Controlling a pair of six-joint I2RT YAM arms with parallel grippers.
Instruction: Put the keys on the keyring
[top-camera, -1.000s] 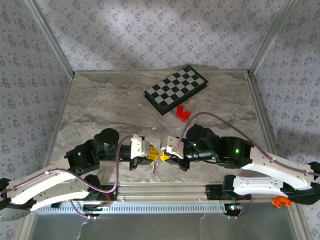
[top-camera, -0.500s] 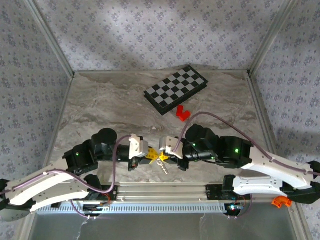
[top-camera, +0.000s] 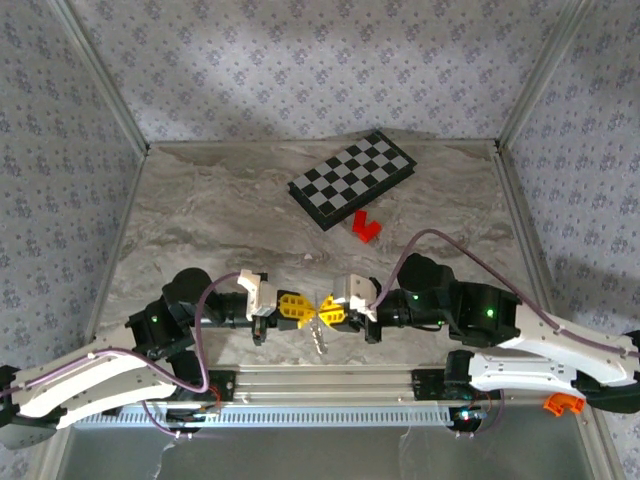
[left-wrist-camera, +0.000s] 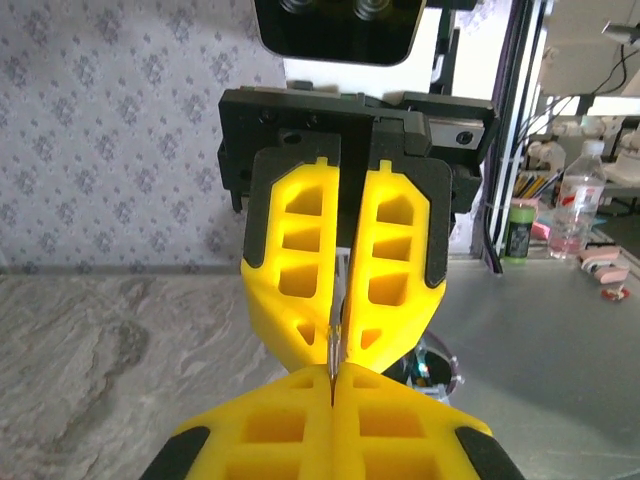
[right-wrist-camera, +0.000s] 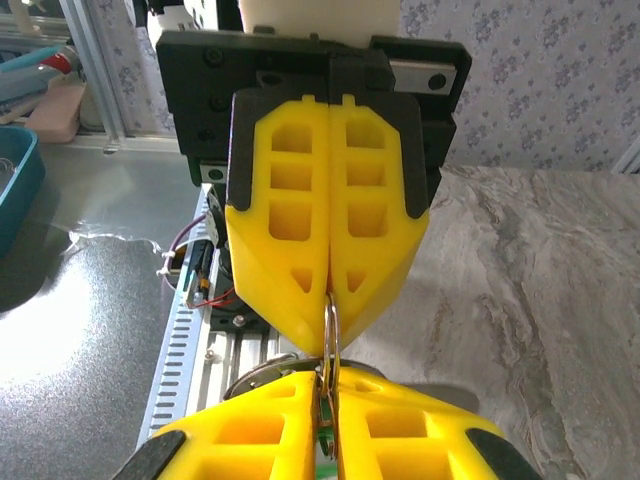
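Because the two grips meet tip to tip above the near edge of the surface (top-camera: 200, 220), with very little metal between them, the main risk is a slip. The left fingers (top-camera: 291, 308) are pressed fully together and seem to pinch the thin grey chain (top-camera: 318, 338), whose loose end dangles just below and between the two grips. That chain is floppy and beaded, so it could slide out of the smooth yellow plastic tips, or swing and foul the threading.

The right fingers (top-camera: 329, 313) stand almost together, with only a narrow slit, and hold the key (right-wrist-camera: 321, 445). A sliver of its green head shows in that slit and its silvery part points toward the left tips. If this grip loosens before the key is on the chain, the tiny piece would likely drop to the surface below.

Both pairs of fingers are chunky, ribbed, hollow-celled wedges, a poor match for such fine parts. Well beyond the right fingers lie a hard red block (top-camera: 365, 228) and a glossy checkered board (top-camera: 352, 178).
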